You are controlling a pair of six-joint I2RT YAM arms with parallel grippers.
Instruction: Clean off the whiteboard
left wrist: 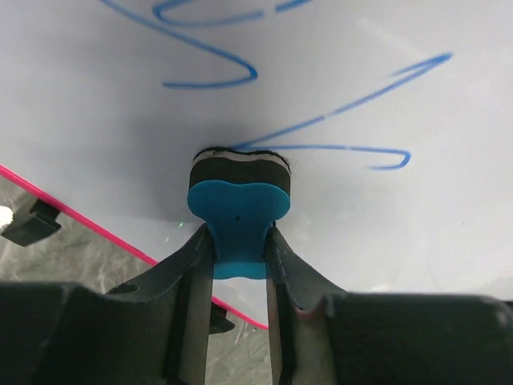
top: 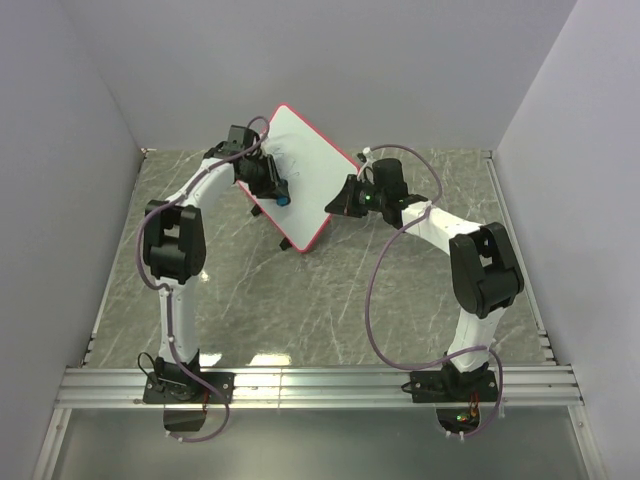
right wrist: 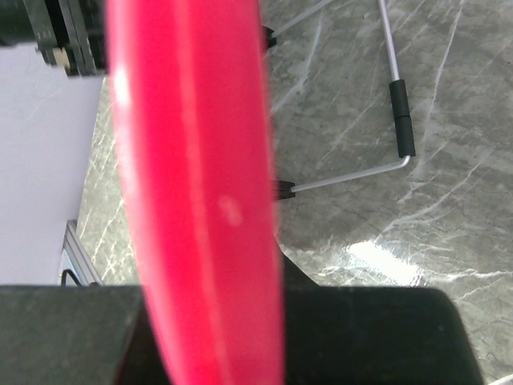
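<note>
The whiteboard (top: pixel 305 160) stands tilted on its pink rim near the back of the table, raised on a wire stand. My left gripper (top: pixel 268 183) is shut on a small blue eraser (top: pixel 283 199). In the left wrist view the eraser (left wrist: pixel 238 210) sits pinched between the fingers, its black felt pressed to the whiteboard (left wrist: pixel 401 233) just below blue scribbles (left wrist: pixel 329 119). My right gripper (top: pixel 347 196) is shut on the board's right edge. The right wrist view shows the pink rim (right wrist: pixel 192 200) running between the jaws and hiding the fingertips.
The wire stand (right wrist: pixel 398 120) with black sleeves rests on the grey marble-patterned table (top: pixel 330 300) behind the board. White walls close in the table on the left, right and back. An aluminium rail (top: pixel 320 385) carrying both arm bases runs along the near edge.
</note>
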